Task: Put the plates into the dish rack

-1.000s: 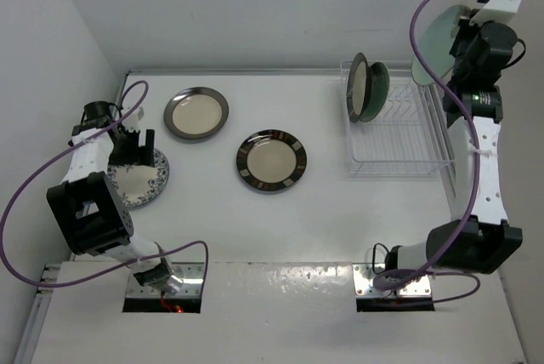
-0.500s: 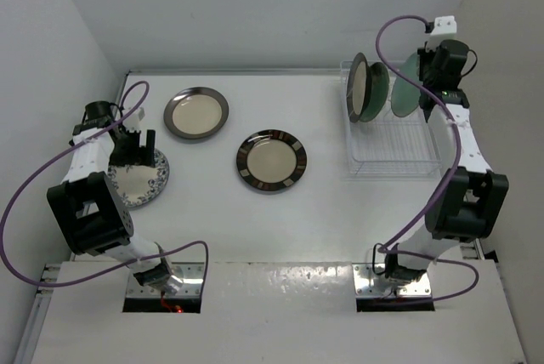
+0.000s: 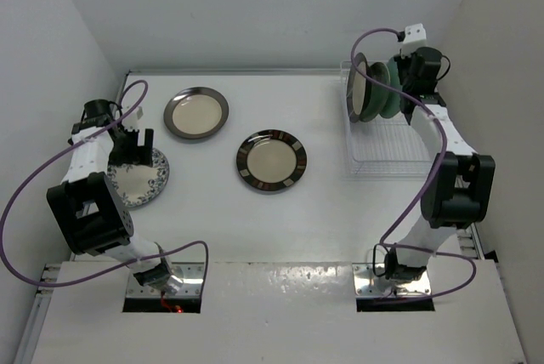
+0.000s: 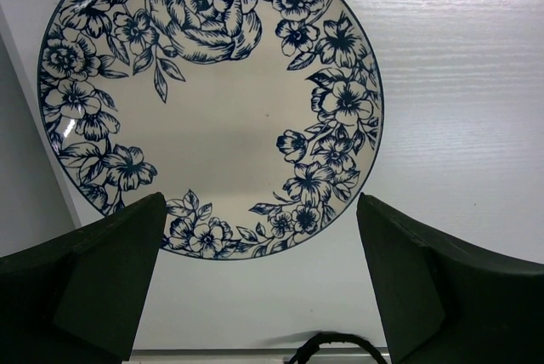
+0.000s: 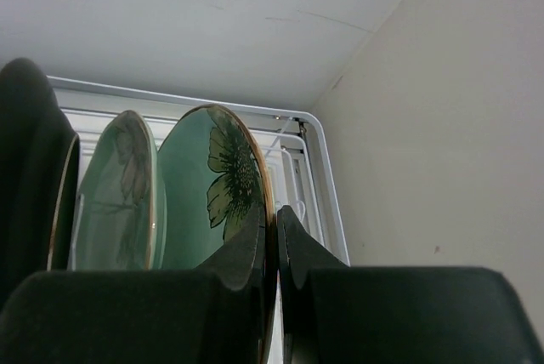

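My right gripper [image 5: 272, 230] is clamped on a green plate [image 5: 212, 190] upright at the rack's [image 3: 382, 147] far end; well left of the rack, my left gripper [image 4: 259, 211] hangs spread over the blue plate [image 4: 212, 100]

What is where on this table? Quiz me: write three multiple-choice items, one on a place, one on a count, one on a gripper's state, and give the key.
1. Where is the blue-white plate?
A. Standing on edge
B. Flat on the table under the left gripper
C. Stacked on another plate

2. How many plates lie flat on the table?
A. One
B. Five
C. Three

3. What is the right gripper doing?
A. Shut on a mint-green plate
B. Open over bare table
C. Shut on a cup

Key:
1 B: the left wrist view looks straight down on it, lying alone on the table.
2 C: the blue-white plate, the grey-rimmed plate and the brown-rimmed plate.
3 A: the right wrist view shows it pinching that plate's rim, over the dish rack.
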